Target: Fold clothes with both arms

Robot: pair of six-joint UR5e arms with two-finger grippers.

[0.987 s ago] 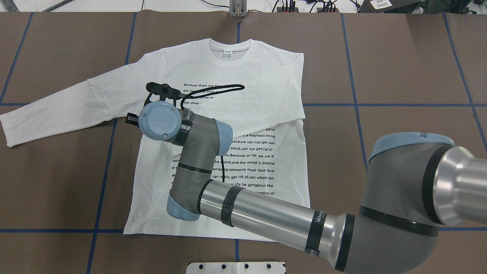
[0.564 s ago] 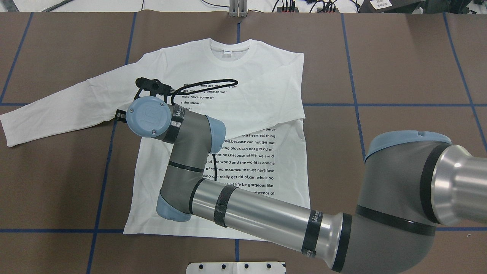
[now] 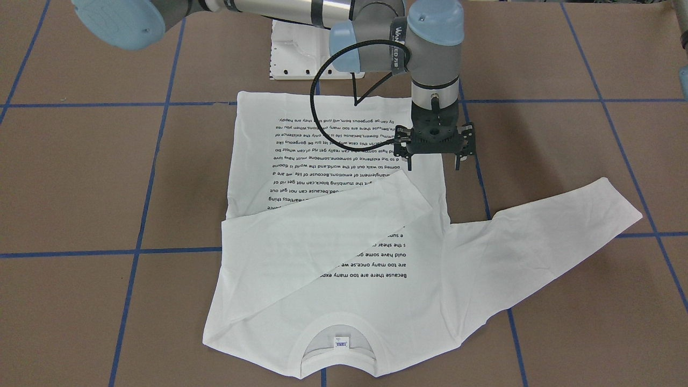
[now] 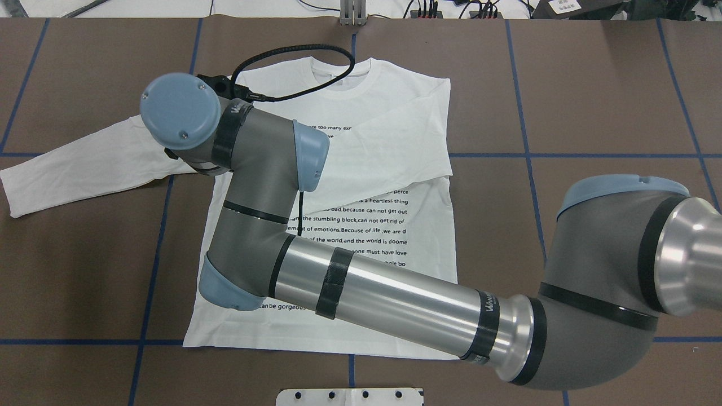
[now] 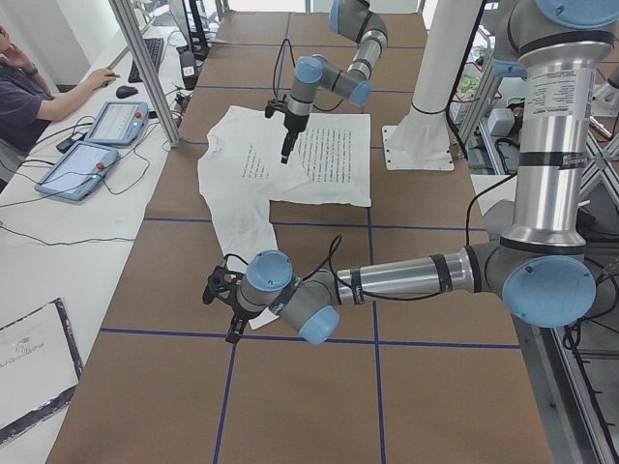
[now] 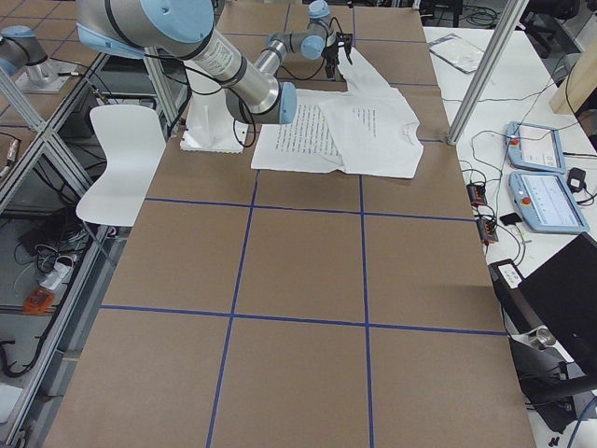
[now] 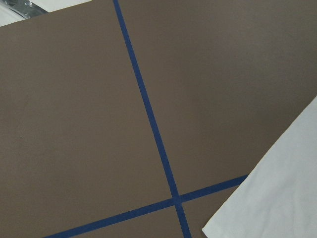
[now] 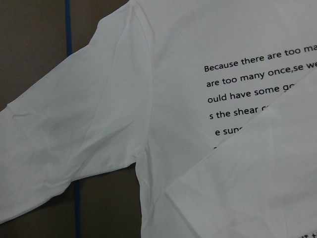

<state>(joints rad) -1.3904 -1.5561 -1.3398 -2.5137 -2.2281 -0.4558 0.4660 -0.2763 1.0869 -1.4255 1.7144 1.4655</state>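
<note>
Partly folded T-shirt (image 3: pixel 344 226), right claw (image 3: pixel 434 160) over edge

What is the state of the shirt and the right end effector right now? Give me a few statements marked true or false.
1. One sleeve of the long-sleeved T-shirt is folded across the chest. True.
2. The other sleeve is folded in too. False: it lies stretched out on the table.
3. The printed text faces down. False: it faces up.
4. The right end effector is open above the shirt and holds nothing. True.
</note>
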